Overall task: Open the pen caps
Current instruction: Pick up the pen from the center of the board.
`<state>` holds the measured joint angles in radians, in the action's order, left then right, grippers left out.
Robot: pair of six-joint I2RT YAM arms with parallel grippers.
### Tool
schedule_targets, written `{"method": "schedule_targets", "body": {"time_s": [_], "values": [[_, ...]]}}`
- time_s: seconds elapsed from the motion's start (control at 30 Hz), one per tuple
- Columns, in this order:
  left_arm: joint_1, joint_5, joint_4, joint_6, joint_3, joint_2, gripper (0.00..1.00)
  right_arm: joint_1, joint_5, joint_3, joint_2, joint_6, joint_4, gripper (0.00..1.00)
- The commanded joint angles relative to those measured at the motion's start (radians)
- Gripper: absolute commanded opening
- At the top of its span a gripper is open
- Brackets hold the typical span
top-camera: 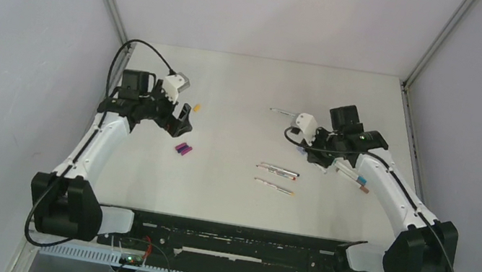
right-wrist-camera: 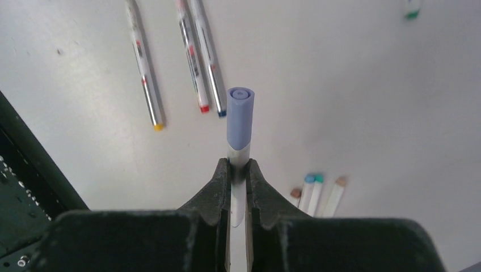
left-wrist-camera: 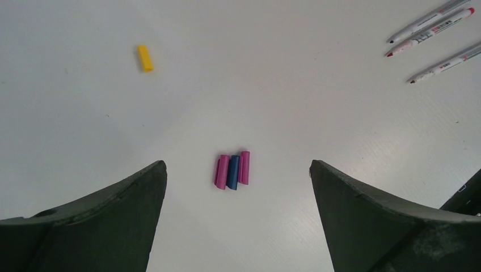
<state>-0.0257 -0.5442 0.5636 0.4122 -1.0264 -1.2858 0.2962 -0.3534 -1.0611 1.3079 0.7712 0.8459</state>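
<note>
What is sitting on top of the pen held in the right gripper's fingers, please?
A lavender cap covers the end of the pen, which the right gripper clamps by its white barrel. The tip underneath is hidden by the cap.

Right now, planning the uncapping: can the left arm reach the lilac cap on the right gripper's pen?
Probably yes: the left gripper is open and empty, and the lilac cap juts clear past the right gripper.

Lavender plastic cap [right-wrist-camera: 240, 116] on white pen barrel [right-wrist-camera: 238, 198]; two pink stubby caps [left-wrist-camera: 222, 171] flanking a dark blue cap [left-wrist-camera: 233, 171]; yellow block-shaped cap [left-wrist-camera: 145, 58] upper left.
</note>
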Motion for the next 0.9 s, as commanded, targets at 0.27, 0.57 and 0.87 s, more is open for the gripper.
{"method": "schedule_targets", "body": {"time_s": [0.27,0.57,0.87], "values": [[-0.047,-0.089,0.071,0.054,-0.088,0.096,1.0,0.227,-0.037,-0.243,0.024,-0.075,-0.093,0.0],[-0.278,-0.075,0.105,0.046,-0.186,0.161,1.0,0.316,-0.164,-0.331,0.065,-0.097,-0.098,0.0],[-0.441,-0.12,0.136,0.073,-0.234,0.144,1.0,0.38,-0.343,-0.289,0.091,-0.211,-0.147,0.0]]}}
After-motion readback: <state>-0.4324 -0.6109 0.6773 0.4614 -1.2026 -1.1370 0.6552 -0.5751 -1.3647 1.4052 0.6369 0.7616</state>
